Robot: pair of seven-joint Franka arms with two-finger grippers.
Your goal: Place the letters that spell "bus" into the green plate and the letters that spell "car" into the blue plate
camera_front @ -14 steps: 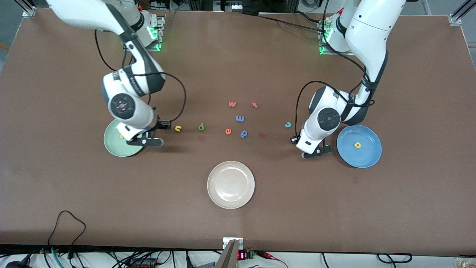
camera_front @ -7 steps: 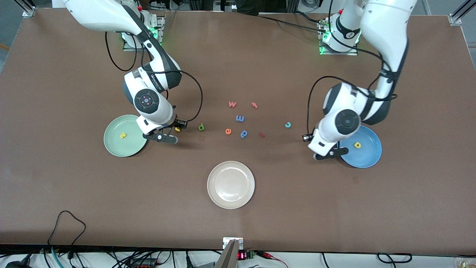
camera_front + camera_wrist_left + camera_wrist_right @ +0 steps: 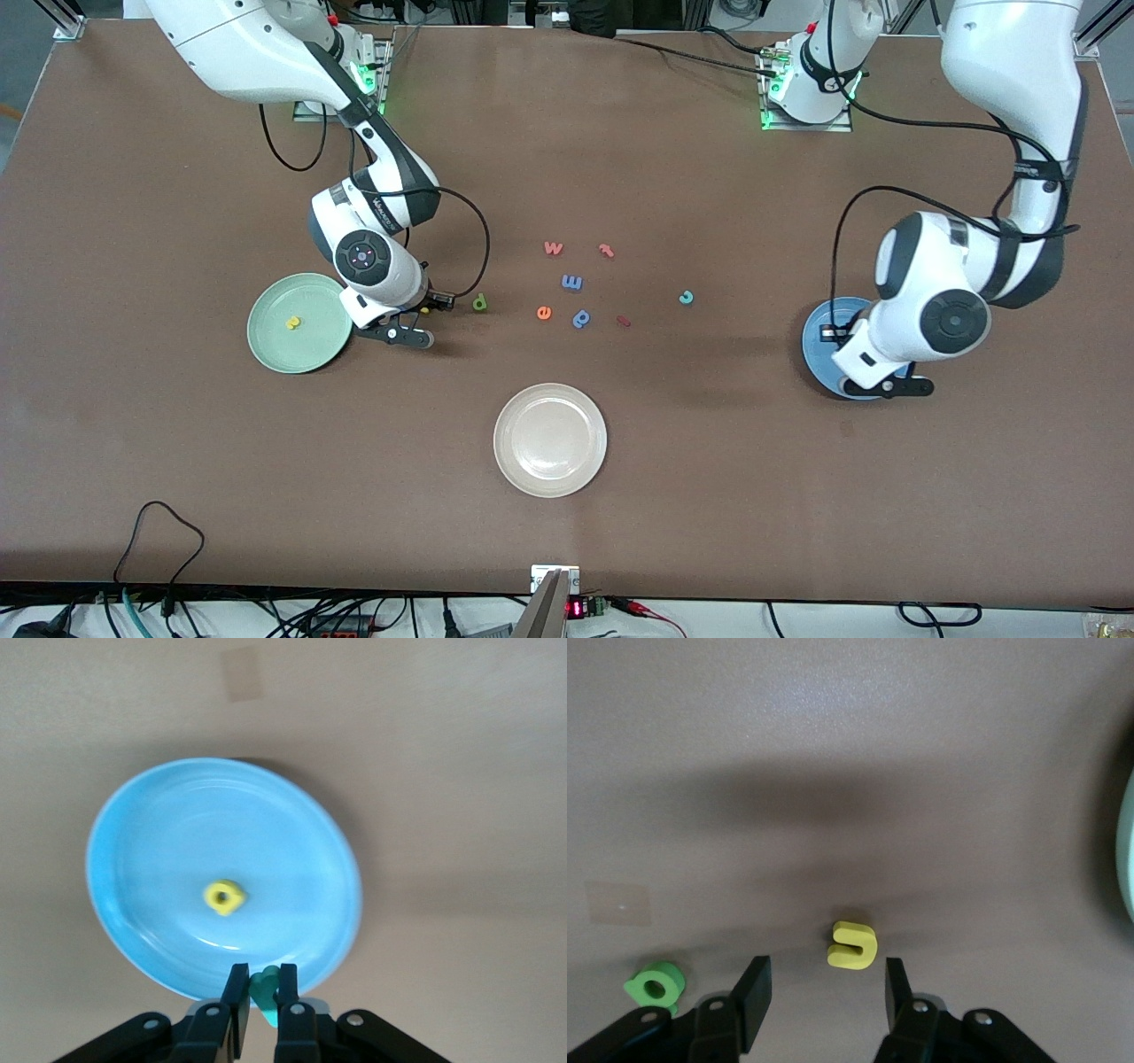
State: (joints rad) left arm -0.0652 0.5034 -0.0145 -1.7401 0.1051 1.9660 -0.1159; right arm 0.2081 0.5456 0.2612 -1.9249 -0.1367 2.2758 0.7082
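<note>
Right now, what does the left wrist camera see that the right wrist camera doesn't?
Only the left wrist view: the blue plate holding the yellow a, and the left gripper shut on a small teal piece. Only the right wrist view: the right gripper open at the yellow u, the green d beside it, the green plate rim. Both: the brown table.

High front camera, two wrist close-ups

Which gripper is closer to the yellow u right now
The right. The right gripper hangs open just above the yellow u, beside the green plate. The left gripper is over the blue plate at the left arm's end.
</note>
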